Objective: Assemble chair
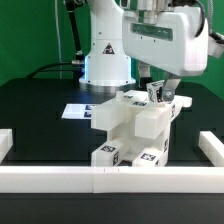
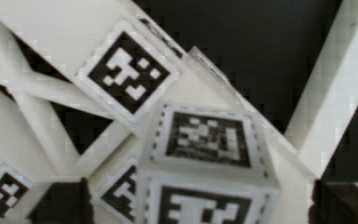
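The chair (image 1: 130,135) stands partly built near the middle of the black table (image 1: 40,120), close behind the low white rail (image 1: 50,178) along the front edge. It is a stepped stack of chunky white blocks with black-and-white tags on their faces. The gripper (image 1: 160,95) hangs right at the stack's top, on the exterior view's right, its grey fingers at a small tagged piece there. They stand apart and do not clamp that piece. The marker board (image 1: 78,110) lies flat on the table behind the chair, toward the exterior view's left.

The wrist view is filled by the chair (image 2: 202,140) from very near: tilted white faces with large tags, dark table between them.
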Available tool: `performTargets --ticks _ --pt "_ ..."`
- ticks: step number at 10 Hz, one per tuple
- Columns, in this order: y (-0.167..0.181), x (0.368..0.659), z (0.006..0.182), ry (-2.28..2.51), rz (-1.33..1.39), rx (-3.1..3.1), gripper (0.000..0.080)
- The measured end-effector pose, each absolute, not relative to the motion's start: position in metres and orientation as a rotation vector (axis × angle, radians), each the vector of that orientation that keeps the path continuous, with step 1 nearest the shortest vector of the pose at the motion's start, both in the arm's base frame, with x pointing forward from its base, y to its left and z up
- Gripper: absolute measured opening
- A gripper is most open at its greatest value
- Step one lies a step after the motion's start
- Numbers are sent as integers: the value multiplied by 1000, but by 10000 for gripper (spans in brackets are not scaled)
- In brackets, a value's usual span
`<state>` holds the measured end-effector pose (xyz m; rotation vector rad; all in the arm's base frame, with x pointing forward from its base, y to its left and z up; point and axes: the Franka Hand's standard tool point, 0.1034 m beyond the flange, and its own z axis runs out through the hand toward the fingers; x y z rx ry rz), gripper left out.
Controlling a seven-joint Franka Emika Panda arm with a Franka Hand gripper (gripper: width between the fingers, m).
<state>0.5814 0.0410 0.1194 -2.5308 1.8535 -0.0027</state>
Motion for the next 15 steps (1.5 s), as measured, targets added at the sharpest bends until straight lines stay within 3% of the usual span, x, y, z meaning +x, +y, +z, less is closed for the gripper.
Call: performTargets --ticks 2,9,15 --pt "43 582 120 1579 -8 -2709 647" --pt "48 586 122 632 -50 -3070 648" --pt "45 586 121 191 -50 -3144 648"
